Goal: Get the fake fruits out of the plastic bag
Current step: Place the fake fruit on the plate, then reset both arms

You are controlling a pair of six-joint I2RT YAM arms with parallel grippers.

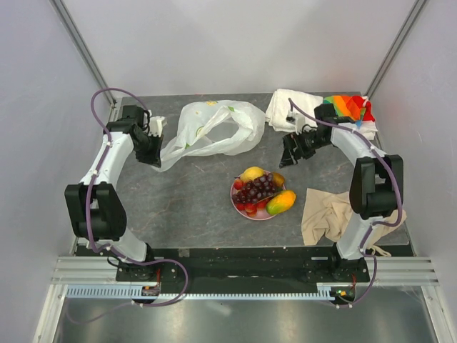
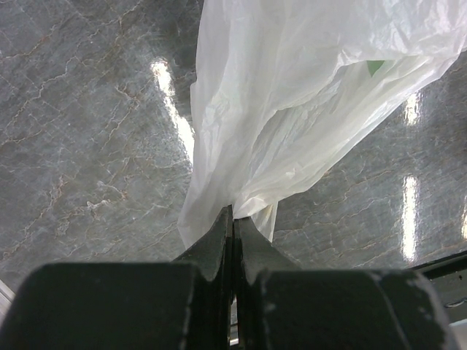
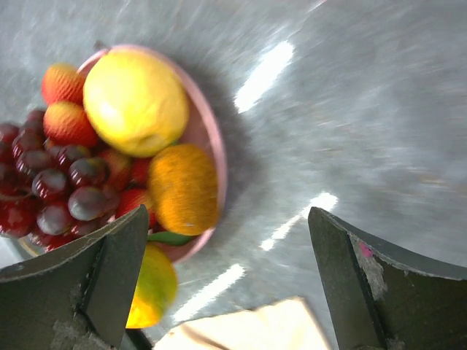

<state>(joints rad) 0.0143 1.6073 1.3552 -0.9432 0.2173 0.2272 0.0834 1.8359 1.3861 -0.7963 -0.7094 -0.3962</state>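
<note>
The plastic bag (image 1: 214,128) lies crumpled and flat at the back of the table, thin and translucent white. My left gripper (image 1: 156,157) is shut on its near-left corner; in the left wrist view the jaws (image 2: 233,215) pinch the bag's film (image 2: 292,109). The fake fruits sit heaped on a pink plate (image 1: 258,216) mid-table: lemon (image 1: 252,174), grape bunch (image 1: 258,188), mango (image 1: 280,202), small orange (image 1: 278,179). My right gripper (image 1: 291,158) hangs open, empty, above and behind the plate. Its view shows the lemon (image 3: 135,98), orange (image 3: 184,188), grapes (image 3: 58,193) and mango (image 3: 153,288).
A folded white cloth (image 1: 293,107) and a rainbow-coloured cloth (image 1: 350,107) lie at the back right. A beige cloth (image 1: 332,214) is crumpled by the right arm's base, its edge showing below the right gripper (image 3: 248,328). Grey walls close in the table.
</note>
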